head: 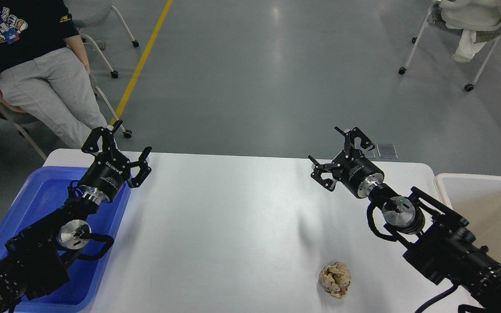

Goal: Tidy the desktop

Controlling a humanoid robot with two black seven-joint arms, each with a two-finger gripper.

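Observation:
The white desktop [233, 217] fills the middle of the head view. A crumpled beige paper ball [335, 279] lies on it near the front right. My left gripper [118, 150] is open and empty, held above the table's far left corner, by the blue tray. My right gripper [342, 154] is open and empty, held above the far right part of the desktop, well behind the paper ball.
A blue plastic tray [37, 195] sits at the left edge under my left arm. A cream-white bin [485, 208] stands at the right edge. A seated person [37, 78] is beyond the far left corner. A wheeled chair [463, 26] stands far right.

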